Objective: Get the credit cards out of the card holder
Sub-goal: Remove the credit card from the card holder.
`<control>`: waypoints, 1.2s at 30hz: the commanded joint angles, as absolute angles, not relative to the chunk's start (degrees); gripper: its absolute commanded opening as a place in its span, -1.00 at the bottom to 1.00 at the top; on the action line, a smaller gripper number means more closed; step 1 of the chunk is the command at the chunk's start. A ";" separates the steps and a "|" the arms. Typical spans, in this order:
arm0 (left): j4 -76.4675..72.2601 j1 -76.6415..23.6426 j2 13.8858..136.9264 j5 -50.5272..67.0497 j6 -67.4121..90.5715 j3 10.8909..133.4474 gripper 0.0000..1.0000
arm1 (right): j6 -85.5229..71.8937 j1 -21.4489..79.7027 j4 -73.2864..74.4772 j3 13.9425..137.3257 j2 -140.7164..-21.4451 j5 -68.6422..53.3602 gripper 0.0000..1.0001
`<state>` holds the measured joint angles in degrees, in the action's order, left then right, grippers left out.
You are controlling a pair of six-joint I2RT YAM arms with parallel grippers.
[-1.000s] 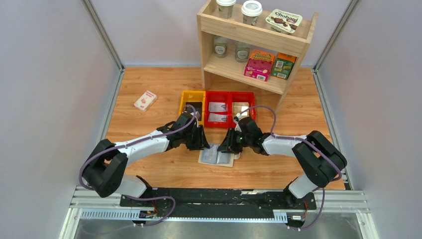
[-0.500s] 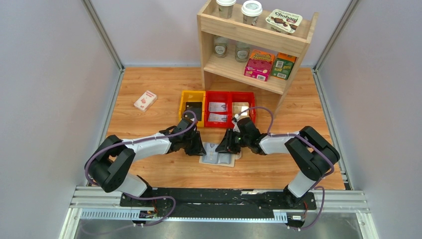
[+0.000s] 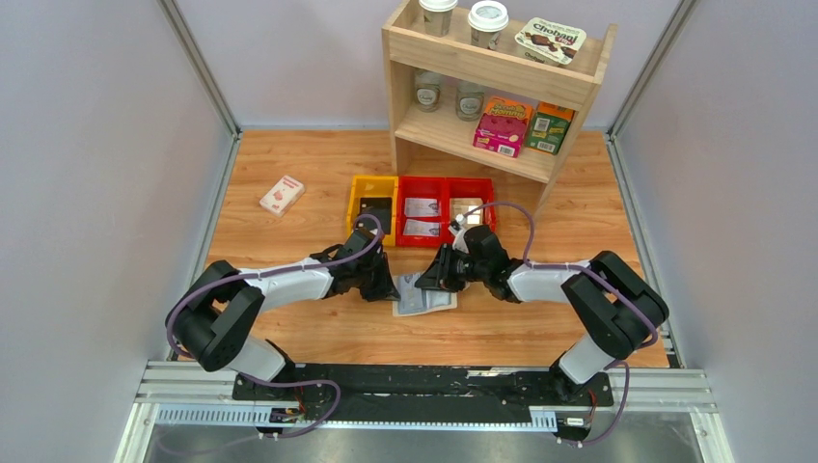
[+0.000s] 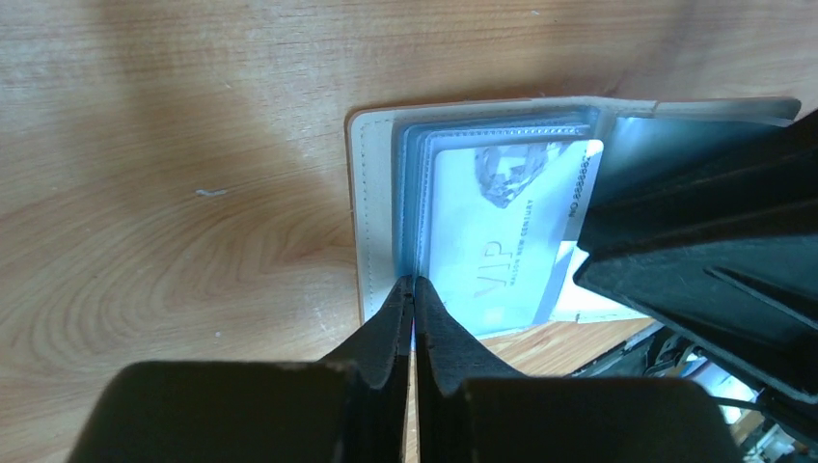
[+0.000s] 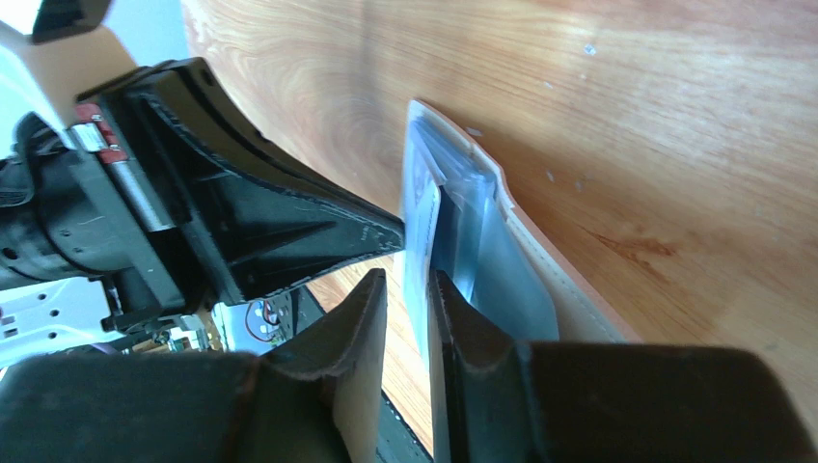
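Observation:
The cream card holder lies open on the wooden table between my two grippers. In the left wrist view its cream edge and blue-grey lining show, with a silver-grey credit card printed "VIP" in the pocket. My left gripper is shut on the holder's pocket edge; it also shows in the top view. My right gripper is narrowly open, with the card's thin edge standing between its fingers, against one of them. In the top view the right gripper is over the holder.
Behind the holder stand a yellow bin and red bins; silver-grey cards lie in a red bin. A white-and-red small box lies at the far left. A wooden shelf with cups and cartons stands at the back.
The card holder has shifted slightly toward the bins and turned a little. Both grippers moved with it and stay close together over it; the left arm has lowered.

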<state>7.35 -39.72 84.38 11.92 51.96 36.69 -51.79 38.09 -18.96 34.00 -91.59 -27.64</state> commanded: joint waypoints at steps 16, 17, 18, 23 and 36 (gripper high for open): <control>8.44 -41.75 88.15 10.81 51.50 38.41 -1.00 | -52.38 41.66 -28.30 36.56 -96.77 -32.70 -0.56; 8.79 -41.75 88.15 10.72 51.50 38.50 -1.00 | -52.56 41.66 -28.39 36.56 -96.85 -32.78 -0.54; 8.96 -41.84 88.07 10.37 51.50 38.50 -1.00 | -52.56 41.66 -28.74 36.56 -96.68 -32.96 -0.51; 11.42 -42.01 88.68 9.32 51.06 39.29 -1.00 | -53.61 41.49 -29.88 36.13 -95.11 -34.89 -0.46; 12.30 -42.01 90.09 8.61 50.89 39.46 -1.00 | -53.00 38.67 -30.85 31.47 -88.94 -36.30 -0.76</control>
<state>10.37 -41.19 86.94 11.35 52.18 40.14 -52.58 38.76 -24.84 31.77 -91.39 -31.90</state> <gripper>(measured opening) 0.007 0.149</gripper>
